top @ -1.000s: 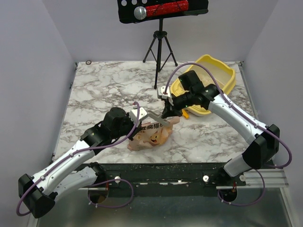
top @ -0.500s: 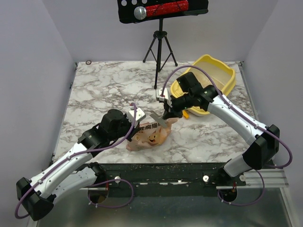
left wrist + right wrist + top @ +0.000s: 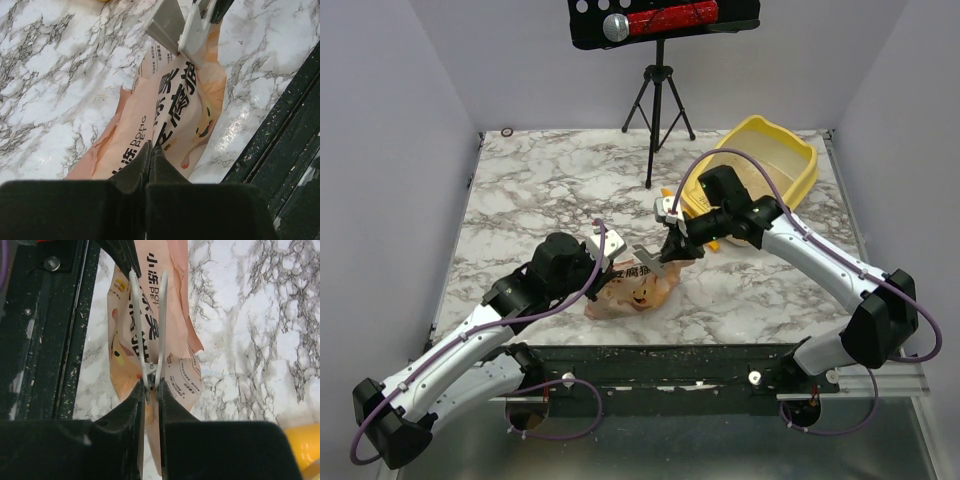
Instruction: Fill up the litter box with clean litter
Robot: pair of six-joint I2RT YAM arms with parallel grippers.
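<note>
At the far right corner of the white-and-grey marbled bench [image 3: 520, 190] you have the large yellow rectangular plastic litter box [image 3: 802, 172], well apart from both arms' bases. Near the middle of the near edge lies the crumpled tan-pink paper bag [image 3: 632, 290], printed with dark text and a cartoon face. A grey-white plastic clip [image 3: 645, 254] sits on the bag's far end.

Your left end effector [image 3: 151, 148] is pinched shut on the near-left edge of the bag, the jaws pressed together with paper between them. Your right end effector [image 3: 151, 384] has come in from the box side and is closed narrowly on the hinge end of the clip [image 3: 161, 325], whose two long white arms run along the bag [image 3: 175, 377]. You cannot see any litter granules from these views.
</note>
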